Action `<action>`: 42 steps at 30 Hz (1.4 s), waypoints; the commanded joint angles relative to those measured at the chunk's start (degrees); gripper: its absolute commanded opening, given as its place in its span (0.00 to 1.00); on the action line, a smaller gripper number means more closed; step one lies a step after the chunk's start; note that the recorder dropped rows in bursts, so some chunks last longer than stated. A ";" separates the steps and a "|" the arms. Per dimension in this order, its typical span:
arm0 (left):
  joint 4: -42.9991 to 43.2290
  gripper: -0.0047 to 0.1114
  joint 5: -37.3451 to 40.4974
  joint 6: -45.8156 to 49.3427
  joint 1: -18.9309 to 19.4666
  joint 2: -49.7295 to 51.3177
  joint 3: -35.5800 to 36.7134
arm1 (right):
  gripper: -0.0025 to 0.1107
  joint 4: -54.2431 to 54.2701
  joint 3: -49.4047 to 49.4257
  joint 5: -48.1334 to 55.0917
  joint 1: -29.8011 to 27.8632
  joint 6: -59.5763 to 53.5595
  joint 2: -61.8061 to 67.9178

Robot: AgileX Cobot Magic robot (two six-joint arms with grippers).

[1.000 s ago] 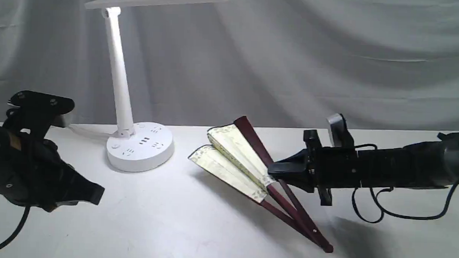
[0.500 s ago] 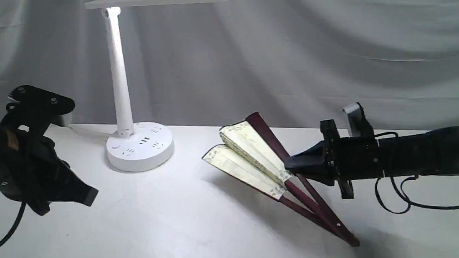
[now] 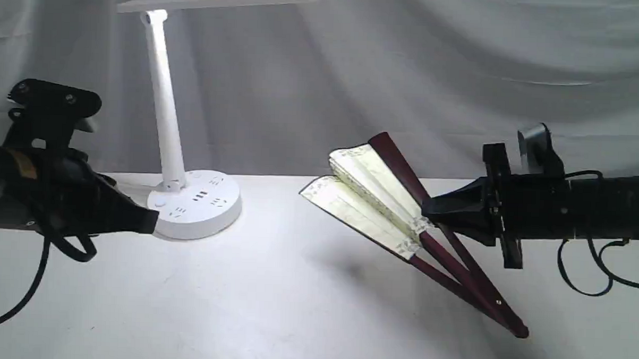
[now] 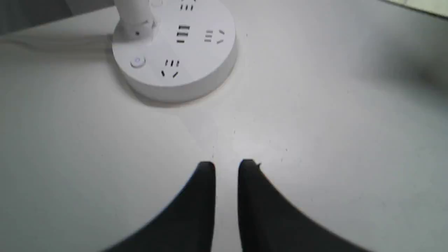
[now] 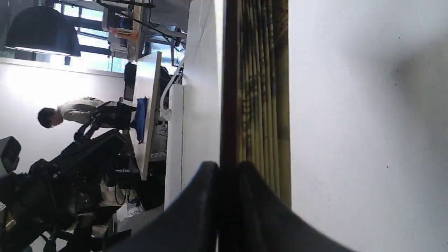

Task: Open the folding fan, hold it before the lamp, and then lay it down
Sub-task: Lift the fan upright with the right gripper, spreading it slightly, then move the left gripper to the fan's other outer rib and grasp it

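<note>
The folding fan (image 3: pixel 374 200) is partly spread, cream pleats pointing up-left and maroon guards converging at the pivot down-right, its pivot end low near the table. My right gripper (image 3: pixel 430 209) is shut on the upper maroon guard; in the right wrist view the guard and folded pleats (image 5: pixel 259 87) run out from between the closed fingers (image 5: pixel 227 168). The white lamp (image 3: pixel 165 105) stands at the back left, its round base (image 4: pixel 175 49) bearing sockets and a button. My left gripper (image 3: pixel 145 221) hovers just in front of that base, its fingers (image 4: pixel 206 175) nearly together and holding nothing.
The white table (image 3: pixel 240 304) carries both things, with a grey cloth backdrop (image 3: pixel 435 72) behind. A cable (image 3: pixel 587 274) loops below the right arm. The fan's shadow falls on the table under it.
My right gripper has lifted the fan up and to the right. The left arm has risen and swung toward the lamp base.
</note>
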 commanded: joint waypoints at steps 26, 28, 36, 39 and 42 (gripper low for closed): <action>26.76 0.16 -69.11 -53.49 -0.38 19.47 19.56 | 0.02 5.21 11.83 0.88 -0.38 -6.74 -6.64; 29.60 0.21 -69.29 -59.59 -0.38 22.12 17.39 | 0.02 4.97 11.83 0.88 -0.28 -6.86 -6.64; 40.91 0.48 -77.47 -81.74 -0.38 31.38 8.08 | 0.02 6.53 11.83 0.88 0.77 -10.90 -6.64; 41.71 0.47 -82.32 -85.15 -0.55 34.75 5.31 | 0.02 7.09 11.83 0.88 0.77 -11.75 -6.64; 40.12 0.46 -83.77 -89.36 -1.54 37.78 3.33 | 0.02 7.32 11.83 0.88 0.77 -12.70 -6.64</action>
